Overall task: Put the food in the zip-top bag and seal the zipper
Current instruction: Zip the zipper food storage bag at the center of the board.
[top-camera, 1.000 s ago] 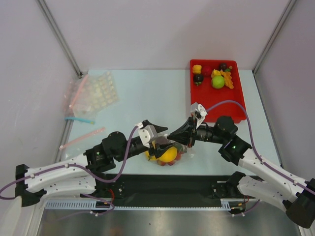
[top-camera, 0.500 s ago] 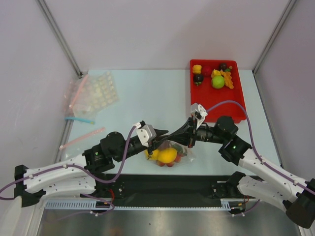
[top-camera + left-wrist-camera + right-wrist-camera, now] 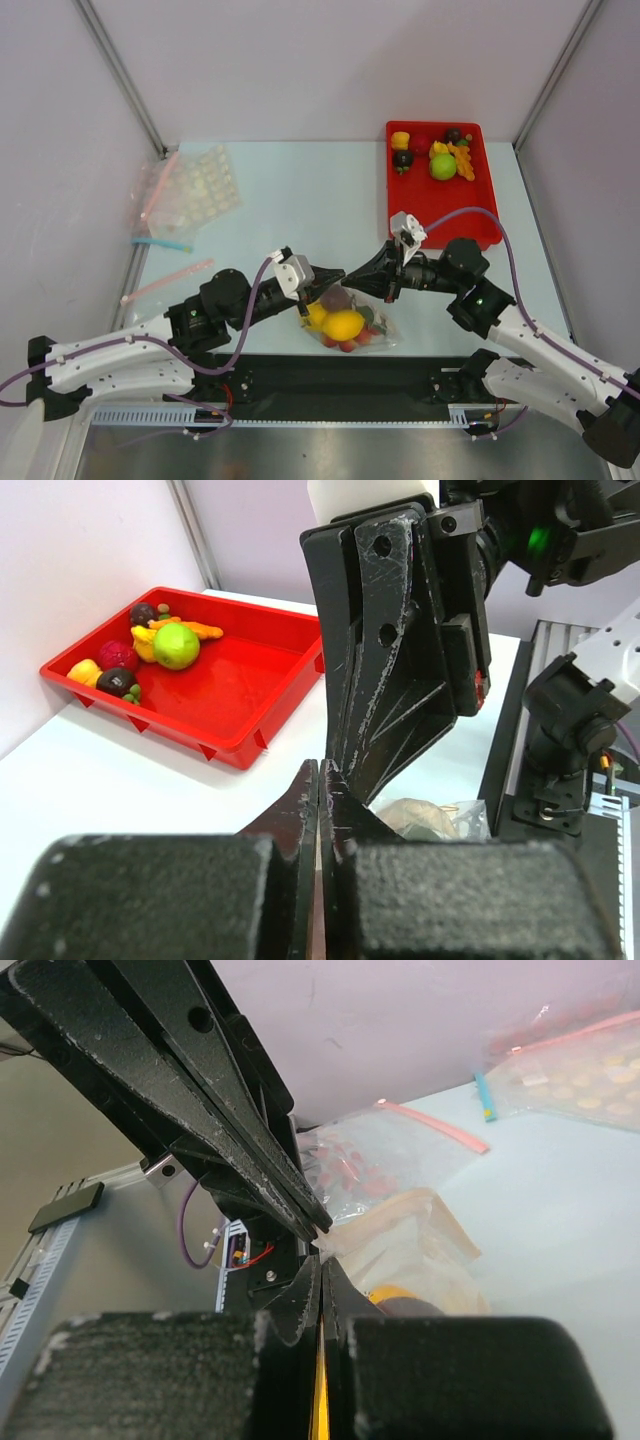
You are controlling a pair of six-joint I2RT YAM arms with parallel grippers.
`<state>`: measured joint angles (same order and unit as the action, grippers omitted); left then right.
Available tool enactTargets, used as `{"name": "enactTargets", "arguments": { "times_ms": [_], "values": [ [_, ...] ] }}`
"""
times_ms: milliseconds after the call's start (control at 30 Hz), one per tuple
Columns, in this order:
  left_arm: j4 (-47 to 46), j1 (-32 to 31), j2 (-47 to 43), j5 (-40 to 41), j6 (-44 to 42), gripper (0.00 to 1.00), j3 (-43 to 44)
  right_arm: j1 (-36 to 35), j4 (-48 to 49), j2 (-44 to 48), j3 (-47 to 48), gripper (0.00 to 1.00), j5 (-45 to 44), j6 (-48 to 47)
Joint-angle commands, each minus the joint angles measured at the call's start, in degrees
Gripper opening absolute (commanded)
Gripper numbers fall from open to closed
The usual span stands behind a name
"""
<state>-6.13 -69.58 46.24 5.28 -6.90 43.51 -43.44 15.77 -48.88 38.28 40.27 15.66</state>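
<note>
The table (image 3: 270,200) lay bare in the middle, between the red tray (image 3: 470,215) at its far right corner and the zip-top bag (image 3: 380,322) by the near edge. Left tool (image 3: 319,775) and right tool (image 3: 322,1265) stood tip to tip, both pinched tight on the bag's rim, hiding the zipper. A yellow pepper (image 3: 343,324) showed inside.

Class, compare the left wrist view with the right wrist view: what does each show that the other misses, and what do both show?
Only left wrist: the red tray holding loose food. Only right wrist: spare clear bags with a pink strip and a blue strip. Both: the shut left gripper and right gripper meeting tip to tip beside the zip-top bag.
</note>
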Motion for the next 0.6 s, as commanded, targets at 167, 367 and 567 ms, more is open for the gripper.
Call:
{"name": "enactTargets", "arguments": {
  "times_ms": [167,367,567],
  "values": [
    [1.73,-0.29,-1.50,-2.72,2.24,0.00,2.63,-0.33,4.80,2.83,0.74,0.02,2.36,-3.09],
    [3.14,-1.52,-1.15,-2.73,2.59,0.00,4.04,-0.50,4.45,2.83,0.57,0.09,3.14,-4.76],
    [3.58,-1.87,-0.97,-2.20,2.68,0.00,4.31,-2.35,2.78,2.65,0.83,0.22,1.05,-7.39]
  ]
}}
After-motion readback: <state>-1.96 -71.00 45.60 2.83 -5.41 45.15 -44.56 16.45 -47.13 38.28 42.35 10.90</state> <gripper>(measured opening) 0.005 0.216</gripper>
